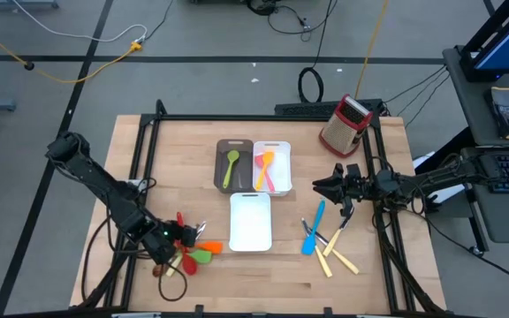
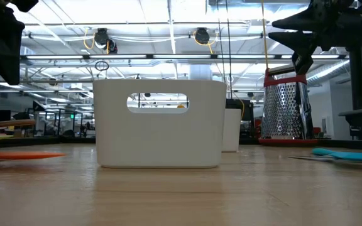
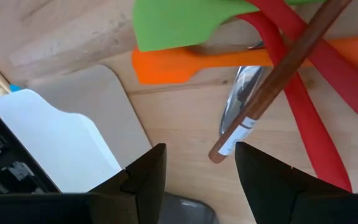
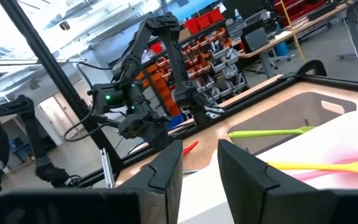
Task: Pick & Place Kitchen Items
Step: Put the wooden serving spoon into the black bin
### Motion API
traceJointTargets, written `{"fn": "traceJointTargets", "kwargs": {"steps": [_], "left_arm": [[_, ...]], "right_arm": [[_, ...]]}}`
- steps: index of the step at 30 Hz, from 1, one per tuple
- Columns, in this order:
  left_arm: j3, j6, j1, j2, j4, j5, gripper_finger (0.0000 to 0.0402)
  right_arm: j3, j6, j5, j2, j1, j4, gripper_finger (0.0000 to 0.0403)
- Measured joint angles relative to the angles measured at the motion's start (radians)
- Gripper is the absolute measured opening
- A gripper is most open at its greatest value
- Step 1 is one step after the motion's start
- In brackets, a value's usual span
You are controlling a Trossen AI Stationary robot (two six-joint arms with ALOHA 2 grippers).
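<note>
A pile of kitchen items (image 1: 193, 254) lies at the near left of the table: a green spatula (image 3: 179, 25), an orange spatula (image 3: 185, 65), red utensils (image 3: 297, 93), a metal spoon (image 3: 238, 102) and a brown wooden handle (image 3: 272, 81). My left gripper (image 3: 197, 158) is open and points down over the pile (image 1: 173, 242). The brown handle's free end (image 3: 219, 151) shows between its fingertips. My right gripper (image 1: 323, 187) is open and hovers level above the table's right half, nothing between its fingers (image 4: 201, 165).
A dark-brown tray (image 1: 223, 168) holds a green spoon (image 1: 231, 164). A white tray (image 1: 283, 168) beside it holds orange and pink utensils. Another white tray (image 1: 251, 221) stands mid-table. A blue spatula (image 1: 313, 231) and cream-handled knives (image 1: 336, 256) lie near right. A grater (image 1: 345, 124) stands far right.
</note>
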Motion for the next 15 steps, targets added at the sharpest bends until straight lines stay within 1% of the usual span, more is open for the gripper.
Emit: {"fn": "traceJointTargets", "kwargs": {"steps": [6, 10, 15], "left_arm": [[0.0, 0.048, -0.013, 0.0, 0.0, 0.001, 0.0198], [0.0, 0.063, -0.02, 0.0, 0.0, 0.035, 0.0198], [0.0, 0.112, -0.026, 0.0, -0.001, 0.047, 0.0198]], "right_arm": [[0.0, 0.04, 0.0, 0.0, 0.0, 0.0, 0.0093], [0.0, 0.076, 0.0, 0.0, 0.0, 0.0, 0.0093], [0.0, 0.104, 0.0, 0.0, 0.0, 0.0, 0.0093]]}}
